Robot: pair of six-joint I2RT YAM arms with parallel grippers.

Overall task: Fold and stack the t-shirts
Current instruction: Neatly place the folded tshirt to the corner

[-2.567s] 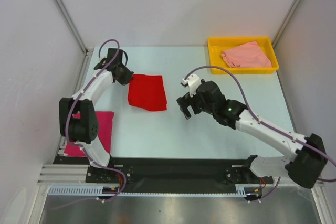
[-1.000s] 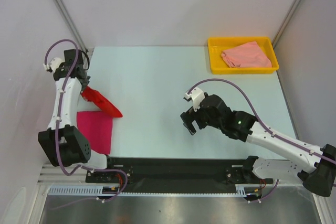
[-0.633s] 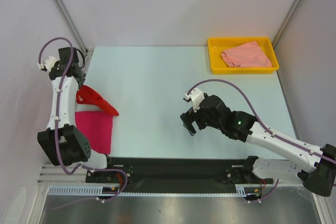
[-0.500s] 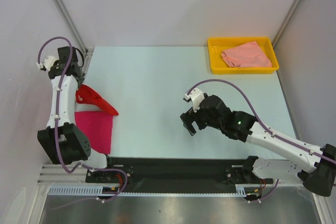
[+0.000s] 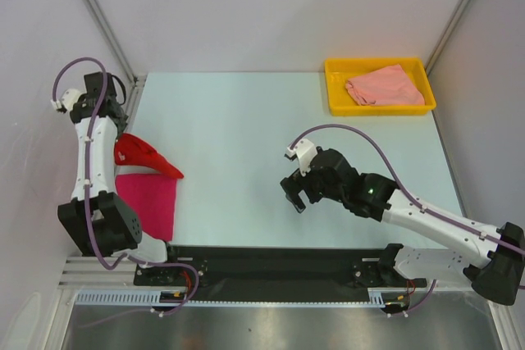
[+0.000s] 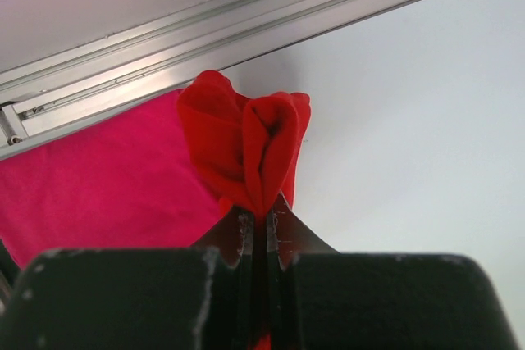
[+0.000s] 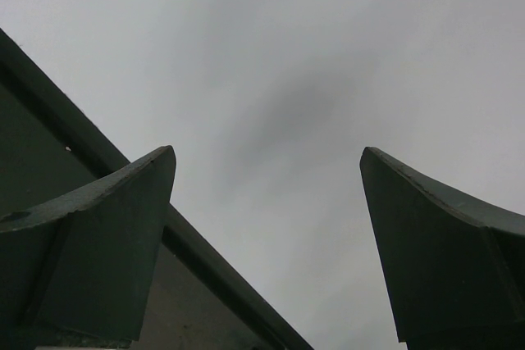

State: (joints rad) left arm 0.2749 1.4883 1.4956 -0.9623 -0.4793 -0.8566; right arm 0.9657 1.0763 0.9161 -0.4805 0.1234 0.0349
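The left arm [image 5: 89,161] is rising steeply with its wrist bent down, the left fingers [image 6: 243,234] pinching the red t-shirt [image 6: 246,141] between their tips, while the right arm [image 5: 418,212] is stretching low, the right fingers [image 7: 107,227] standing wide apart.

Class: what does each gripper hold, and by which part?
Left gripper pinches the red t-shirt by a bunched edge; right gripper is open, holding nothing.

Top camera high behind, wrist cameras close over table [image 5: 246,120]

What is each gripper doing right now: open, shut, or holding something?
Left gripper: shut on the red t-shirt.
Right gripper: open, holding nothing.
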